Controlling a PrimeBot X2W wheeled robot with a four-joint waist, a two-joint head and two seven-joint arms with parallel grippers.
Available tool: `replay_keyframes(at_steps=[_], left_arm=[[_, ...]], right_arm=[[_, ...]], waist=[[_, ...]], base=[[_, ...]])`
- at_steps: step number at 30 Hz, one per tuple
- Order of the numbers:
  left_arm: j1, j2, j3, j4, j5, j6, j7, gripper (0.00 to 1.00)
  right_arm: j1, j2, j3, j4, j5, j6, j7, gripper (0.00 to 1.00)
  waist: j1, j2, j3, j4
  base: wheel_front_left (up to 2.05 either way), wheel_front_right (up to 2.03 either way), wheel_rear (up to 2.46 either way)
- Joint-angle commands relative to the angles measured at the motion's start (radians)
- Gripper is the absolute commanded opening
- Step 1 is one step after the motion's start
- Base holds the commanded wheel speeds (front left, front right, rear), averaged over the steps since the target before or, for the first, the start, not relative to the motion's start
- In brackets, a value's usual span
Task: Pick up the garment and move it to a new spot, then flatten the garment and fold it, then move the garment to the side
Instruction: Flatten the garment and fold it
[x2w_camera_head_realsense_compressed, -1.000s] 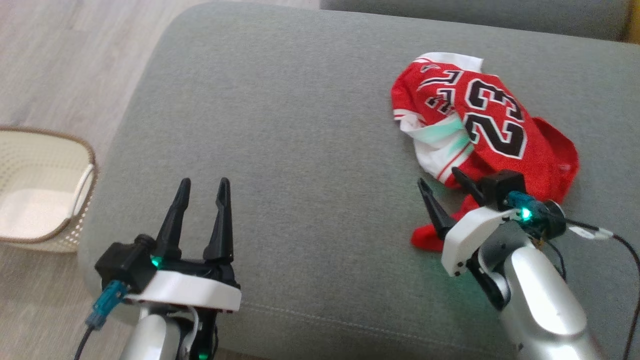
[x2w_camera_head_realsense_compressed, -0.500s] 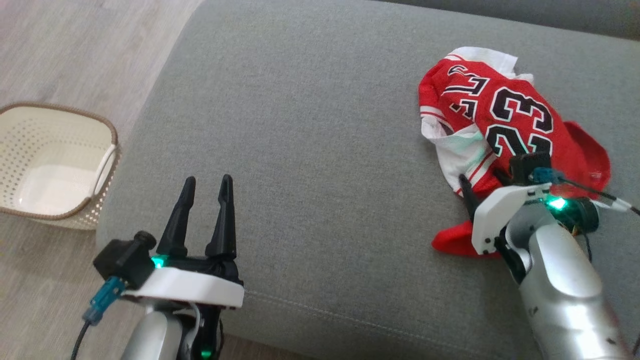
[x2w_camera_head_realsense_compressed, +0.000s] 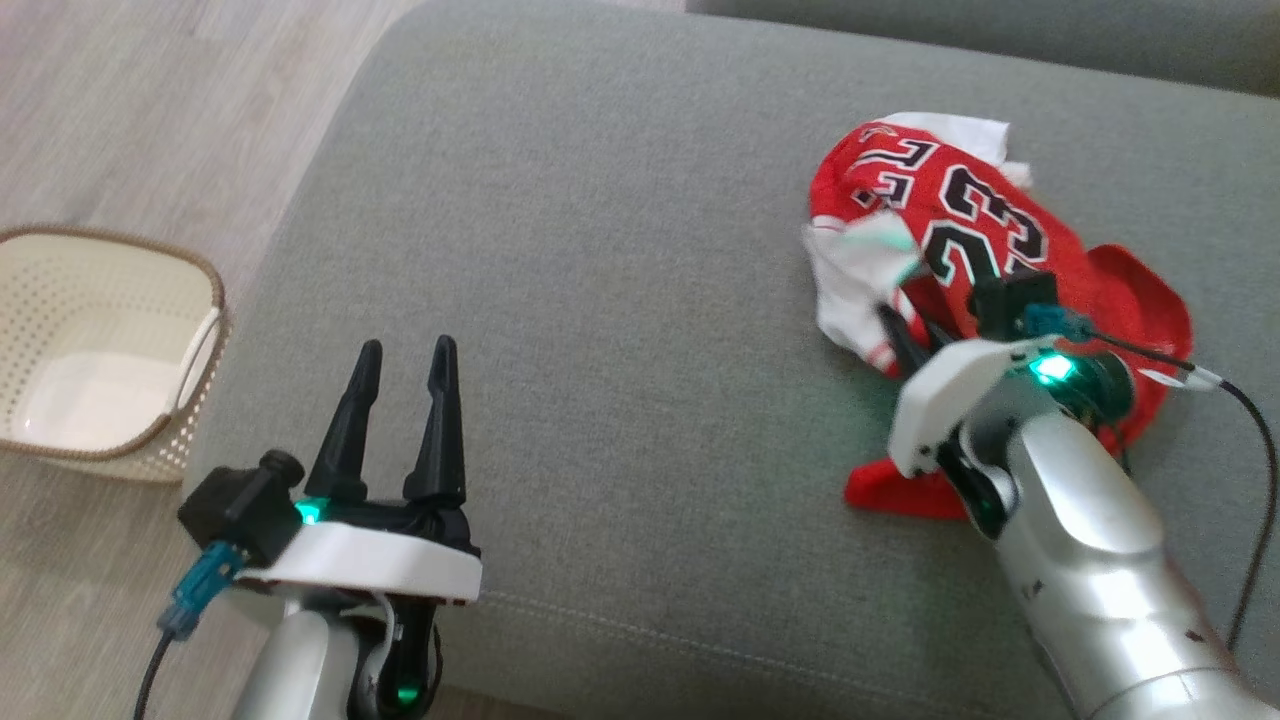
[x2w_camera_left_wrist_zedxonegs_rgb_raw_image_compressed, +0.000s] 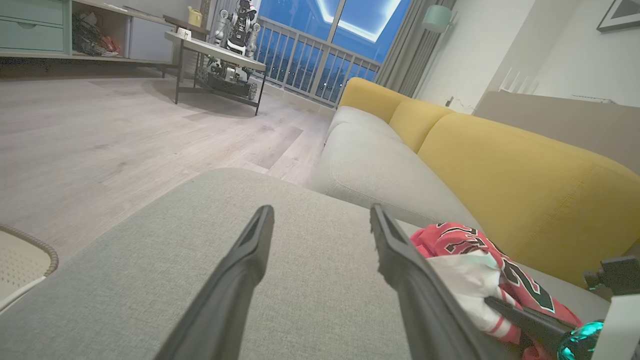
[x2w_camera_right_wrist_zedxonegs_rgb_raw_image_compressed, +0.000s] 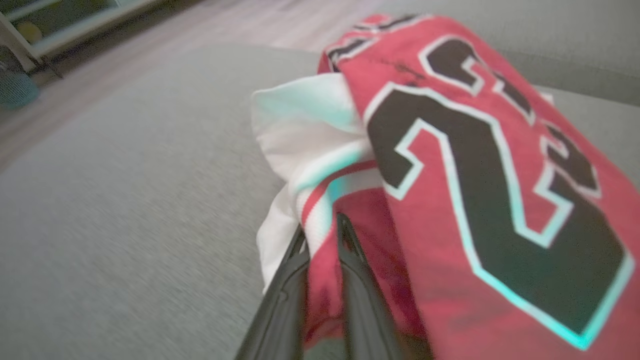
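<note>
On the right-hand part of the grey seat cushion (x2w_camera_head_realsense_compressed: 600, 250):

Item 1, right gripper (x2w_camera_head_realsense_compressed: 908, 330). The jaws are drawn almost together and clenched on a fold of the garment (x2w_camera_head_realsense_compressed: 960, 210). In the right wrist view, a strip of red and white cloth is pinched between the two dark fingers, close to their tips.

Item 2, the garment. It is a red jersey with black numerals edged in white and a white lining showing. It sits crumpled in a heap toward the far right of the cushion. A red flap trails back toward the robot, under the right forearm (x2w_camera_head_realsense_compressed: 1080, 520). The bulk appears to rest on the cushion.

Item 3, left gripper (x2w_camera_head_realsense_compressed: 405, 345). The jaws are spread with nothing between them. It hovers over the near left edge of the cushion, well apart from the garment.

Item 4, basket (x2w_camera_head_realsense_compressed: 110, 245). It is pale and perforated, and stands on the wood floor (x2w_camera_head_realsense_compressed: 150, 100) to the left of the cushion.

Hazards, as judged:
- The bite is thin and taken near the fingertips, so the weight of the heap may draw the fold out on the lift.
- The hold is on a mid-heap fold, not a hem or shoulder, so the jersey would likely hang bunched and resist flattening later.
- The flap under the forearm may drag or catch as the arm travels.
- The cable (x2w_camera_head_realsense_compressed: 1245, 420) at the right wrist runs just beside the cloth and could snag it.
</note>
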Motion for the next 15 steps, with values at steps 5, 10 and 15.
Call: replay_keyframes(at_steps=[5,10,15], left_arm=[[-0.021,0.002,0.041,-0.035,0.014,0.008,-0.005,1.00],[-0.017,0.002,0.039,-0.040,0.016,0.008,-0.005,1.00],[-0.023,0.002,0.024,-0.036,0.014,0.007,-0.005,1.00]], right_arm=[[-0.088,0.012,0.235,-0.191,0.238,0.000,-0.047,0.00],[-0.114,0.012,0.396,-0.307,0.376,0.000,-0.046,0.00],[-0.144,0.012,0.480,-0.296,0.415,0.000,-0.048,0.00]], waist=[[0.0000,0.0000,-0.029,-0.020],[0.0000,0.0000,-0.028,-0.022],[0.0000,0.0000,-0.021,-0.009]], base=[[0.00,0.00,0.00],[0.00,0.00,0.00],[0.00,0.00,0.00]])
